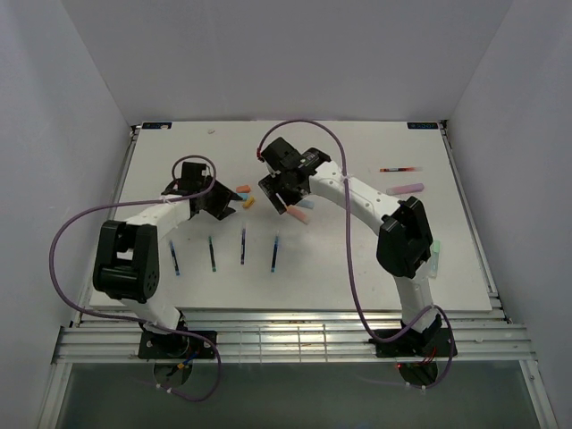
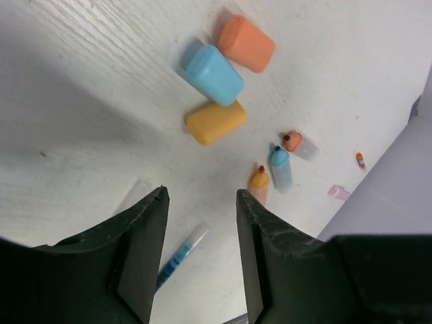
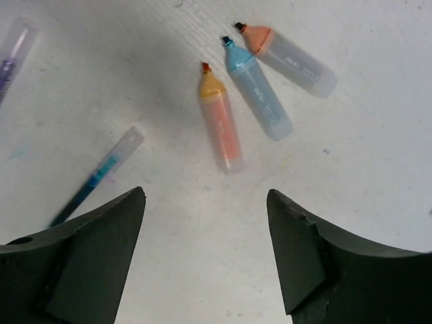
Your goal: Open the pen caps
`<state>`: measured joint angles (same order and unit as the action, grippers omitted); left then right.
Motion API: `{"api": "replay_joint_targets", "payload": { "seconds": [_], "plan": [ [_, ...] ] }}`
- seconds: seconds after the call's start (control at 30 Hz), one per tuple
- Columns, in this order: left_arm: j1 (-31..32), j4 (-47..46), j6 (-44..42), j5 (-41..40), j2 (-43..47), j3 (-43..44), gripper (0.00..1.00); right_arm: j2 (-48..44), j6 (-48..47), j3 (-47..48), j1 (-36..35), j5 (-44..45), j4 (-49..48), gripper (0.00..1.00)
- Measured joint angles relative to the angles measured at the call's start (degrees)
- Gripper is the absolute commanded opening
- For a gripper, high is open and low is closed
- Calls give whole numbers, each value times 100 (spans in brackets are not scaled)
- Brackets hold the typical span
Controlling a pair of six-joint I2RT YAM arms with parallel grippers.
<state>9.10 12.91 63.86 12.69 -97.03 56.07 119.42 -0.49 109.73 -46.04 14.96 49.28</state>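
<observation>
Left gripper (image 2: 201,202): jaws apart, empty, near three stubby pastel plastic pen caps (image 2: 214,75). Right gripper (image 3: 206,202): jaws wide, empty, over three uncapped highlighters (image 3: 260,91).

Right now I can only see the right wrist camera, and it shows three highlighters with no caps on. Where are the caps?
Observer: An orange cap, a blue cap and a yellow cap lie together just in front of the left gripper.
Operator: Is it holding one?
Observer: No, it is open and empty.
Operator: Any more highlighters?
Observer: A pink highlighter lies off to the right in the top view.
</observation>
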Motion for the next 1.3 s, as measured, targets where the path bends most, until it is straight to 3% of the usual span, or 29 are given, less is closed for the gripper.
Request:
{"api": "replay_joint_targets", "payload": {
  "seconds": [0.17, 0.2, 0.23, 0.27, 0.4, 0.5, 0.57, 0.83, 1.1, 1.3],
  "plan": [
    [0, 389, -48, 52, 861, 4, 55, -310, 778, -20, -81, -247, 651, 79],
    [0, 452, -50, 70, 1047, 4, 55, -376, 896, -168, -81, -293, 645, 88],
    [0, 514, -66, 92, 1222, 4, 55, -470, 1010, -365, -81, -332, 619, 97],
    [0, 573, -85, 116, 1362, 7, 55, -634, 1185, -719, -81, -393, 621, 91],
    [2, 903, -175, 225, 1845, -2, 55, -1412, 1779, -2157, -4, -990, 236, 90],
    [35, 1126, -256, 280, 2295, -142, 55, -1725, 2194, -2778, 31, -1637, -103, 99],
    [79, 1252, -293, 291, 2651, -341, 55, -1749, 2476, -2990, 28, -1965, -442, 88],
    [522, 1869, -304, 328, 3713, -1093, 55, -1521, 3696, -3226, -236, -2542, -1285, 77],
    [566, 2356, -385, 317, 4273, -1213, 55, -107, 4295, -2302, -713, -2275, -1084, 62],
    [566, 2551, -398, 306, 4570, -1351, 55, 11, 4511, -2122, -837, -1989, -831, 46]
  ]
}}
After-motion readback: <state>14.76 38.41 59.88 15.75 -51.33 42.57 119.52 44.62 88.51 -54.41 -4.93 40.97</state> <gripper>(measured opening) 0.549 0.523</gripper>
